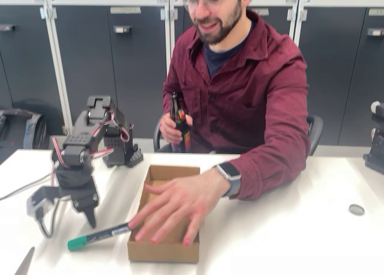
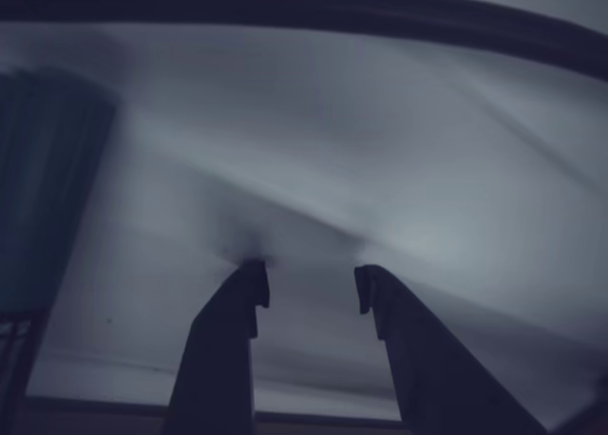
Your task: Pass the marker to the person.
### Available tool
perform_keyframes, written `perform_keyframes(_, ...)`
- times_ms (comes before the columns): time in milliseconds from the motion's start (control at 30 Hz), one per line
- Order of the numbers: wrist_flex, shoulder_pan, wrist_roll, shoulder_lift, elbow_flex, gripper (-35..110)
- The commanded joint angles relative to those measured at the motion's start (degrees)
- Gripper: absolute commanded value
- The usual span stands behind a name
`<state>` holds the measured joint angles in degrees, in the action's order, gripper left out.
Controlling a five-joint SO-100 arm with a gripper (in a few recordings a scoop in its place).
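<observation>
The marker (image 1: pixel 99 233) is held up off the white table, green cap to the left, its dark end by the fingertips of the person's hand (image 1: pixel 177 204). That hand is spread over an open cardboard box (image 1: pixel 163 251). The person (image 1: pixel 240 89) sits behind the table. My gripper (image 1: pixel 90 218) points down just above and behind the marker's middle, apart from it. In the wrist view the gripper (image 2: pixel 311 288) stands open, its two dark fingers close over the pale table with nothing between them.
The person's other hand holds a brown glass bottle (image 1: pixel 179 122) near the chest. A small round disc (image 1: pixel 356 209) lies at the table's right. A grey blade-like thing (image 1: pixel 25 262) pokes in at the bottom left. Cables (image 1: pixel 18 190) trail off left of my arm.
</observation>
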<state>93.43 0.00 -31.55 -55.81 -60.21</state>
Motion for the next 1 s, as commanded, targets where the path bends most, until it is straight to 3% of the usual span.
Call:
perform_keyframes(0,1.3,-3.0,3.9,-5.4,6.0,21)
perform_keyframes(400,3.0,-0.2,3.1,-8.2,17.8,23)
perform_keyframes(567,-0.9,3.4,2.0,-6.7,17.8,23)
perform_keyframes(767,-2.4,2.1,1.6,-7.1,9.3,23)
perform_keyframes(967,-16.7,0.4,0.0,-19.9,-16.3,20)
